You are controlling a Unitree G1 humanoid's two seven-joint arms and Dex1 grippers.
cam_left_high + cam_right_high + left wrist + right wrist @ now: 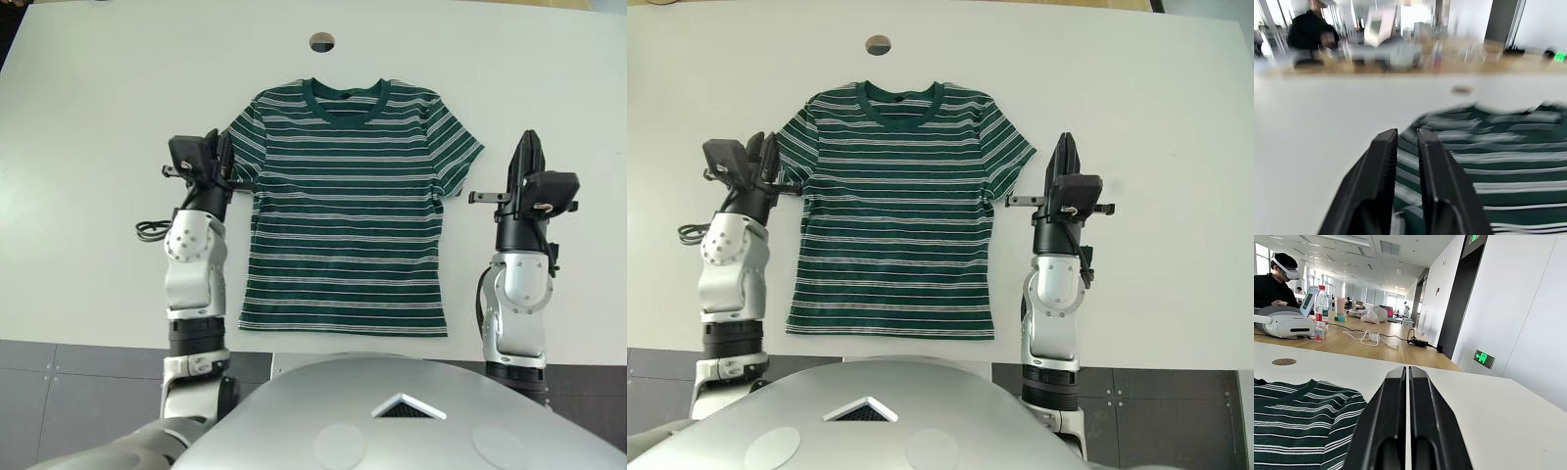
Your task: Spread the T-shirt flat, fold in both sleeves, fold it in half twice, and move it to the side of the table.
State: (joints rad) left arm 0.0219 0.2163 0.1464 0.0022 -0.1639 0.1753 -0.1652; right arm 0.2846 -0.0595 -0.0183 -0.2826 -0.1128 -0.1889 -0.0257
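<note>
At the table's (98,108) middle, the T-shirt (343,215) is spread flat, the left gripper (219,142) at its left sleeve, the right gripper (530,139) just beyond the right sleeve. From the left wrist, fingers (1382,161) are seen narrowly parted; from the right wrist, pressed together.

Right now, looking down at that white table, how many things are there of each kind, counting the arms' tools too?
Striped T-shirt: 1
Tools: 2, the left tool and the right tool
Black cable: 1
Round hole in the table: 1
Total: 5
</note>
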